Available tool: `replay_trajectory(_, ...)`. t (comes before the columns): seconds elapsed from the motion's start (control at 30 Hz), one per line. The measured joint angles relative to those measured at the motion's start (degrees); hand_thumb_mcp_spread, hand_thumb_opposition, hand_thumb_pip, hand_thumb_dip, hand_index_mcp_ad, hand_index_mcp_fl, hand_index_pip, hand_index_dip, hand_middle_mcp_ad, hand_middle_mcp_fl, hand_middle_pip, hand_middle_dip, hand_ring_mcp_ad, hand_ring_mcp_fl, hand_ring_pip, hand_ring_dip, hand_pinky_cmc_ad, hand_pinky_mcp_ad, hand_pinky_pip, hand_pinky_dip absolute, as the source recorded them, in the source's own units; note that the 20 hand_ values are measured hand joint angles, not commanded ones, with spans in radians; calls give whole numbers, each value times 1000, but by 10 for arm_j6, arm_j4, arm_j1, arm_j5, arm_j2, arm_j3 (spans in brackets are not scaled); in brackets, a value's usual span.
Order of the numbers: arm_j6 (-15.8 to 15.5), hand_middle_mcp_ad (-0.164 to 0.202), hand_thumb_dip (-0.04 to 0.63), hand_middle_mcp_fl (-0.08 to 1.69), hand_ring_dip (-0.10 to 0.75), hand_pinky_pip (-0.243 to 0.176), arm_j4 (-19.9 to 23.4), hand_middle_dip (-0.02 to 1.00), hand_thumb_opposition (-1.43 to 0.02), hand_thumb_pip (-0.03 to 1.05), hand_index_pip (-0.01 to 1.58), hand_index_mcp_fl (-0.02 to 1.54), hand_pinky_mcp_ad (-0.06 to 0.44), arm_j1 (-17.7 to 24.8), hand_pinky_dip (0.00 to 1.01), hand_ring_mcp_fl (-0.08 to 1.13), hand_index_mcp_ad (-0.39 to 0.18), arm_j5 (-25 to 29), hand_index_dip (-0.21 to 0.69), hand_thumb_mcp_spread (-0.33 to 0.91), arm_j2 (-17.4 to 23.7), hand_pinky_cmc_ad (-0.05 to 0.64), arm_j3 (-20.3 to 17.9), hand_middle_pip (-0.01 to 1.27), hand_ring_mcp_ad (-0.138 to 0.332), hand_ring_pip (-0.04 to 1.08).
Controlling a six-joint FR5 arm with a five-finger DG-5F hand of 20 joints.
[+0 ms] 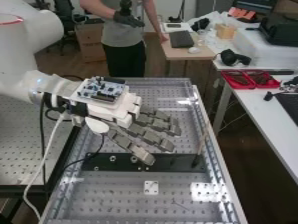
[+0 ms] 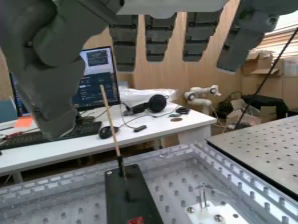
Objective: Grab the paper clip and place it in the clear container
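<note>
One robot hand [image 1: 122,116], white at the back and dark grey at the fingers [image 1: 151,136], is held above the worktop [image 1: 110,199], only partly open and gripping nothing; the pose is presumably kept so that an object can be approached from above. One flat dark bar [image 1: 173,161], laid across the worktop beneath and beyond the fingertips. One thin wooden stick [image 2: 109,115], stood nearly upright at the bar's end, perhaps as a position mark. One small white plate [image 1: 151,185], set beside the bar, apart from it; by it is seen one slender upright metal fitting [image 2: 202,194], purpose uncertain. Paper clip: not identified with certainty, so its place cannot be told; it should be located before the fingers are lowered, since thin wire could easily be missed. Clear container: likewise not identified with confidence. Two shallow red bins [image 1: 250,86], open-topped, kept on the white side table [image 1: 267,111]; small dark and brownish items are contained, their kind indistinct.
</note>
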Motion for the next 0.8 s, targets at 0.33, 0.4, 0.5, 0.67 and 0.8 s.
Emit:
replay_trajectory(0.33,-11,2,190,-24,87,-75,8,133,-756,644,824,253,246,-36,328,0,-122,-23,-51,312,-58,291,28,122,127,86)
replay_trajectory(0.4,-12,2,190,-23,87,-75,8,136,-756,649,890,258,250,-41,328,0,-122,-27,-51,316,-65,291,33,126,127,86)
replay_trajectory(0.5,-16,5,204,-19,87,-72,8,138,-771,686,988,272,250,-50,328,0,-138,-37,-51,321,-80,291,46,126,129,86)
replay_trajectory(0.67,-25,2,206,12,87,-75,5,140,-785,686,1108,304,250,-64,325,0,-138,-56,-51,321,-106,291,71,124,126,86)
replay_trajectory(0.8,-44,2,222,9,87,-75,-2,140,-801,686,1201,298,250,-74,323,0,-141,-74,-45,344,-124,291,92,124,126,86)
